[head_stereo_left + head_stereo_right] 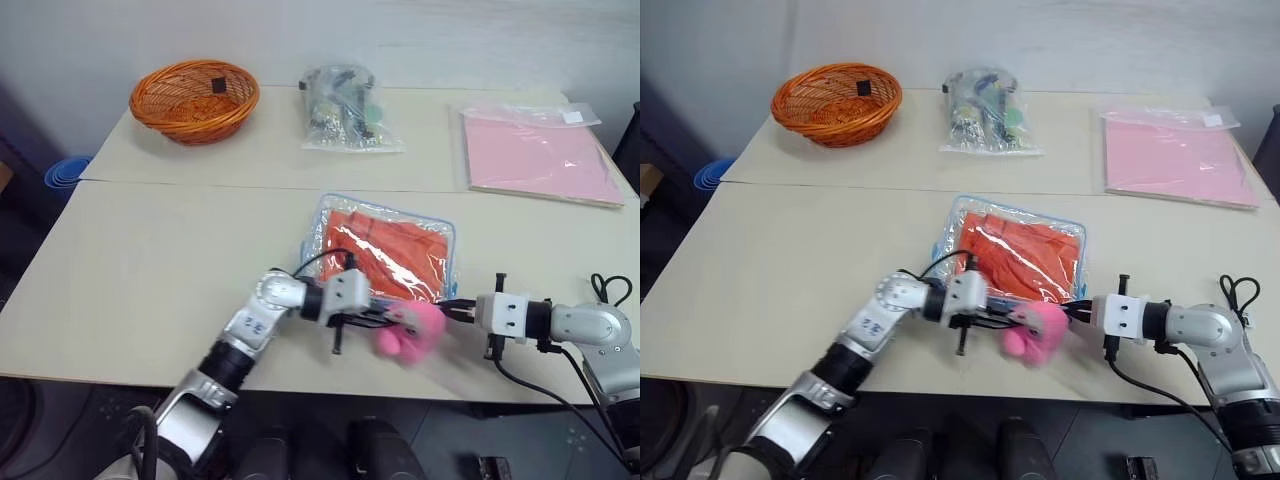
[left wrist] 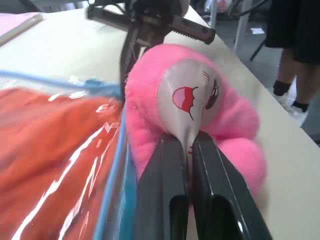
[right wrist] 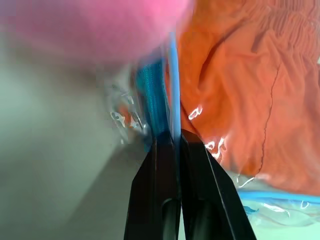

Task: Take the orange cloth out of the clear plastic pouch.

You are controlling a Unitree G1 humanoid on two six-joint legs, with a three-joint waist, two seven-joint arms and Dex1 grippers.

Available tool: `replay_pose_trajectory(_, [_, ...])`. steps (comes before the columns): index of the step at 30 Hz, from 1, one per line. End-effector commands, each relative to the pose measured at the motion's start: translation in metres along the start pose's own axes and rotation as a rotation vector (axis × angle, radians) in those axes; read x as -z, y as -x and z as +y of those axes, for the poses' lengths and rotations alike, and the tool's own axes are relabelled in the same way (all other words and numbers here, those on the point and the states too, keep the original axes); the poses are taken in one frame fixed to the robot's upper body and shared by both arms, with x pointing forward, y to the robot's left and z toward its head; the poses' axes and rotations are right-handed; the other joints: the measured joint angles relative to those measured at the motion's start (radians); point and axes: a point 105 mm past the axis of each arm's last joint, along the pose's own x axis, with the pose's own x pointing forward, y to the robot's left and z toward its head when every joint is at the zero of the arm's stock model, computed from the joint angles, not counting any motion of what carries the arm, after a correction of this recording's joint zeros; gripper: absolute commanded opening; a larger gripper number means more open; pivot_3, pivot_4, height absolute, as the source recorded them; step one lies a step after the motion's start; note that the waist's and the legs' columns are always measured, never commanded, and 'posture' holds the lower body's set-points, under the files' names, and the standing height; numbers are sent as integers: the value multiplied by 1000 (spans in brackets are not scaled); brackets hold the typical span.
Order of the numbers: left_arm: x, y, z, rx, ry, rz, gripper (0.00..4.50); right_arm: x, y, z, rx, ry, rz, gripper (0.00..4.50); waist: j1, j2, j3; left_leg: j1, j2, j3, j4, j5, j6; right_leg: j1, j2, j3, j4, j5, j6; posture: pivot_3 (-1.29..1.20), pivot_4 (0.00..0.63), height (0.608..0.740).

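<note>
The left pincer is clamped shut on the pink plush toy, its two black fingers pinching the pale nose-like part of the toy's face. The right pincer is shut too, nipped onto the light blue zipper edge of the clear plastic pouch at the corner closest to it. The two pincers face each other across the toy, near the front edge of the tabletop.

The orange cloth is wholly inside the pouch, lying just beyond both pincers, crumpled under the glossy film. The pouch's near edge touches the plush toy, which appears to hang from the zipper as a pull – though the join itself is hidden.

To do this step well, I judge the right pincer should hold its corner firm and low against the tabletop while the left draws the toy steadily along the zipper line, not upward – lifting would drag the whole pouch instead of opening it. A slow pull matters: the soft plush could slip out from between the fingers, and the thin edging could tear free of the right grip.

No brand or readable writing shows. The toy's face carries a printed red mouth and dark eye. Well beyond the pincers sit a wicker basket, a bag of small items and a pink sheet in a sleeve, none with legible text.
</note>
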Motion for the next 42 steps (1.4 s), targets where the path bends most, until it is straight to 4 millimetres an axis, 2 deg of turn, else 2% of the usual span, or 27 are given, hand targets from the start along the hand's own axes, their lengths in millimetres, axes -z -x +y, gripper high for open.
replay_pose_trajectory(1, [-18, 25, 0, 10, -13, -69, 43, 4, 10, -10, 41, 18, 27, 0, 1, 0, 0, 0, 0, 0, 1, 0, 0, 0, 0, 0, 0, 0, 0, 0, 150, 740])
replay_pose_trajectory(8, [-15, 70, 14, -68, 22, -32, 43, 3, 10, -9, 41, 27, 18, 0, -2, 0, 0, -1, 0, 0, 0, 0, 1, 0, 0, -1, -1, 0, 0, 0, 150, 740])
replay_pose_trajectory(14, [-4, 92, 20, -132, 59, 10, 43, 1, 10, -6, 20, 23, 6, 0, -3, 0, 0, -1, 0, 0, 0, 0, 1, 0, 0, 0, -1, 0, 0, 0, 150, 740])
replay_pose_trajectory(18, [-5, 116, 34, -267, 117, -43, 43, 0, 16, -5, 18, 31, 8, 0, -3, 0, 0, -1, 0, 0, 0, 0, 1, 0, 0, -1, 0, 0, 0, 0, 150, 740])
replay_pose_trajectory(21, [-12, 151, 53, -428, 192, -137, 43, 1, 24, -1, 1, 41, 16, 0, -3, 0, 0, -1, 0, -1, 0, -1, 1, -1, 0, -1, 0, 0, 0, 0, 150, 740])
replay_pose_trajectory(25, [-13, 184, 69, -560, 292, -194, 43, 1, 28, 3, -26, 47, 14, 0, -3, 0, 0, -1, 0, -1, 0, -1, 1, -1, 0, -1, 0, 0, 0, 0, 150, 740])
replay_pose_trajectory(32, [11, 223, 89, -764, 355, -105, 43, -1, 31, 0, -42, 97, -11, 0, -3, -1, 0, -1, 0, -1, -1, -1, 1, -1, 0, -2, -1, 0, 0, 0, 150, 740])
replay_pose_trajectory(36, [26, 235, 96, -871, 403, -63, 43, 3, 35, -3, -49, 116, -17, 0, -3, -1, 0, -1, 0, -1, 0, -1, 1, -1, 0, -2, 0, 0, 0, 0, 150, 740])
replay_pose_trajectory(38, [30, 233, 92, -852, 399, -45, 43, 4, 37, -7, -35, 110, -19, 0, -4, -1, 0, -1, 0, 0, 0, -1, 1, -2, 0, -2, 0, 0, 0, 0, 150, 740])
replay_pose_trajectory(40, [29, 225, 78, -740, 363, -29, 43, 2, 37, -14, 8, 78, -35, 0, -6, -1, 0, -2, 0, 0, -1, -1, 1, -2, 0, -2, 0, 0, 0, 0, 150, 740])
replay_pose_trajectory(42, [27, 220, 65, -656, 370, -27, 563, -4, 37, -17, 55, -42, -98, 0, -7, -1, 0, -2, 0, 0, -2, -1, 0, -4, 0, -1, 0, 0, 0, 0, 150, 740])
